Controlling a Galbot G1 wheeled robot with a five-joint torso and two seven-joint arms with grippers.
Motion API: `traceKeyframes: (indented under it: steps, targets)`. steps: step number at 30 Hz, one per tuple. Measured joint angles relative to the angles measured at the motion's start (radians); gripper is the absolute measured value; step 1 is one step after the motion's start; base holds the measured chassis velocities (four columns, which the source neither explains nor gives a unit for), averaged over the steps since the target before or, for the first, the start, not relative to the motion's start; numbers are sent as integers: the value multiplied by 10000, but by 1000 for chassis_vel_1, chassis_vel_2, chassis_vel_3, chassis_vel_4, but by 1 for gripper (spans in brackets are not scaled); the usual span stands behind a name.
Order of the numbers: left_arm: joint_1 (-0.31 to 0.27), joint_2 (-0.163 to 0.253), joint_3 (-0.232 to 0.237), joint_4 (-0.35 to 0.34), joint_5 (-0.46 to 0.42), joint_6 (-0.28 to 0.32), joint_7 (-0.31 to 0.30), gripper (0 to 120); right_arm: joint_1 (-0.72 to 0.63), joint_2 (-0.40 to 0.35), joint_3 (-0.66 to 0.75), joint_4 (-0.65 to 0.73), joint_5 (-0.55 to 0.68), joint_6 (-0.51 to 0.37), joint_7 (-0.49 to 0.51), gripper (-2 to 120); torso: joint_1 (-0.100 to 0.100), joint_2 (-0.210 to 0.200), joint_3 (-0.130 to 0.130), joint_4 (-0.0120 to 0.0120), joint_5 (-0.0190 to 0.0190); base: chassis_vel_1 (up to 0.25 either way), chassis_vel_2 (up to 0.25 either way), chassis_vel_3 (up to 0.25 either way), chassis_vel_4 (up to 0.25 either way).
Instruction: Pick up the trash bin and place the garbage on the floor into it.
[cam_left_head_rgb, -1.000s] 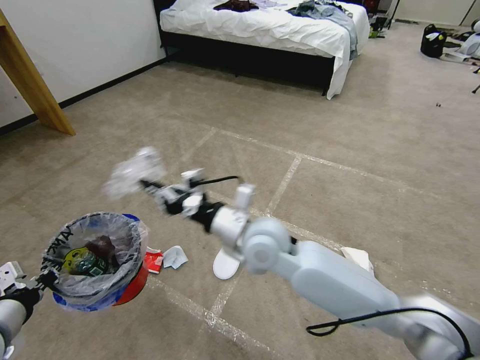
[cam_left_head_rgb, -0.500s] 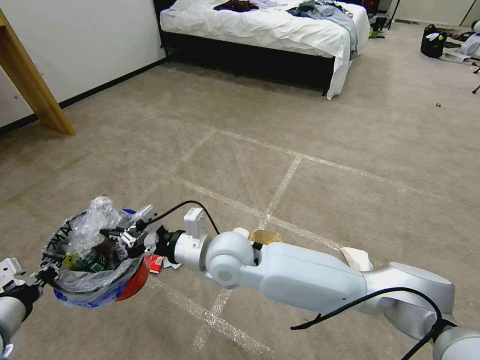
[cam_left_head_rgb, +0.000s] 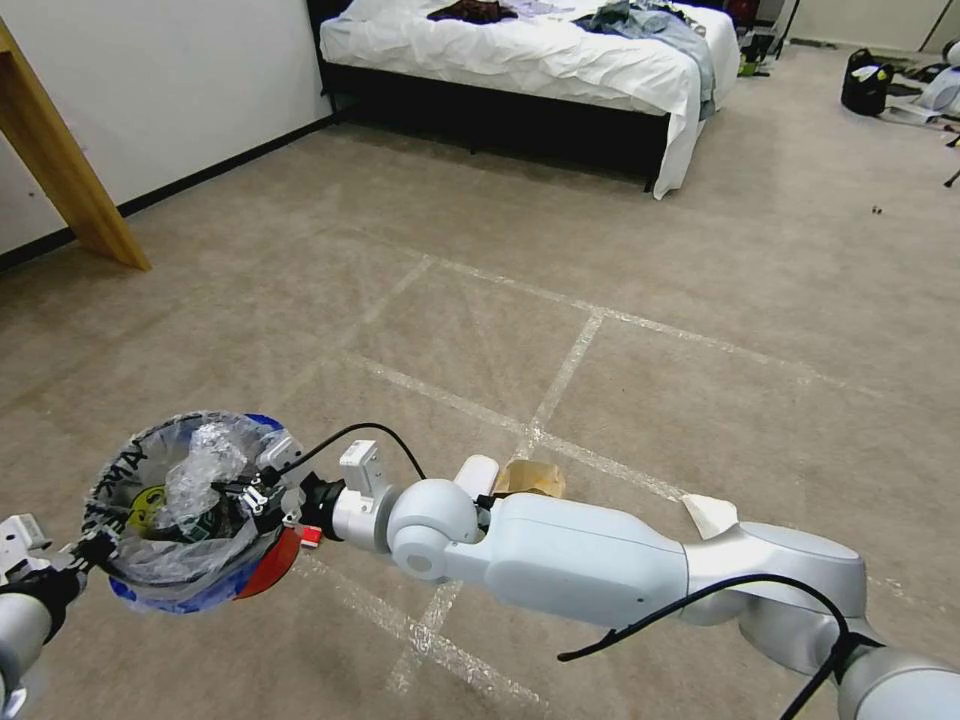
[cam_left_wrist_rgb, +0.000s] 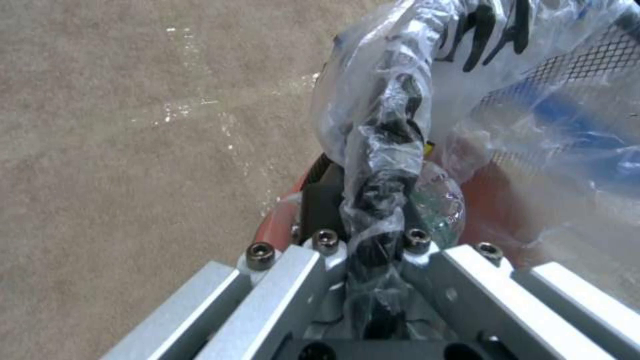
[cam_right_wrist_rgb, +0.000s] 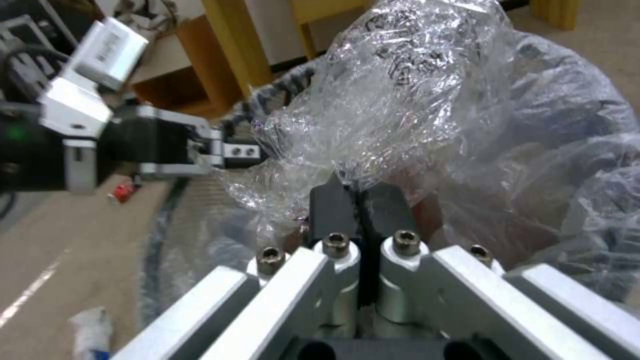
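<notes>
The trash bin (cam_left_head_rgb: 268, 566), a red bucket with a clear liner, hangs just above the floor (cam_left_head_rgb: 620, 260) at the lower left. My left gripper (cam_left_head_rgb: 88, 551) is shut on its rim and liner (cam_left_wrist_rgb: 377, 200). My right gripper (cam_left_head_rgb: 238, 490) reaches over the bin's mouth, shut on a crumpled wad of clear plastic (cam_left_head_rgb: 205, 462), which the right wrist view shows bunched over the fingertips (cam_right_wrist_rgb: 333, 197). A green-labelled bottle (cam_left_head_rgb: 150, 505) lies inside the bin. On the carpet beside my right arm lie a brown paper bag (cam_left_head_rgb: 532, 478), a white slipper (cam_left_head_rgb: 478, 468), a white tissue (cam_left_head_rgb: 712, 514) and a red wrapper (cam_left_head_rgb: 309, 536).
A bed (cam_left_head_rgb: 540, 55) with white sheets stands at the far end of the room. At the left wall leans a slanted wooden leg (cam_left_head_rgb: 65, 175). A black bag (cam_left_head_rgb: 866, 82) sits far right. Tape lines cross the open carpet between.
My right arm swung left and down, carrying the clear plastic from above the carpet to the bin's mouth. The bin and left gripper stayed put.
</notes>
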Motion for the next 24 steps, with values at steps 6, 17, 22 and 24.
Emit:
traceKeyframes:
  steps: [6,17,22,24]
  targets:
    - [6,-71,8,-23,5,-1,29,0,-73,181,-64,-205,-189,0,235,22,0,0,0,1,0,0,0,0,0]
    - [-16,-104,64,79,78,-6,53,0,-94,162,136,-105,-238,12,299,59,0,-1,0,1,0,0,0,0,0]
    - [-46,-104,79,122,89,-9,58,0,-28,190,111,-51,-209,19,289,80,0,0,1,0,0,0,0,0,0]
    - [-46,-105,78,127,89,-9,60,0,-1,219,55,-55,-198,14,287,87,0,0,0,1,0,0,0,0,0]
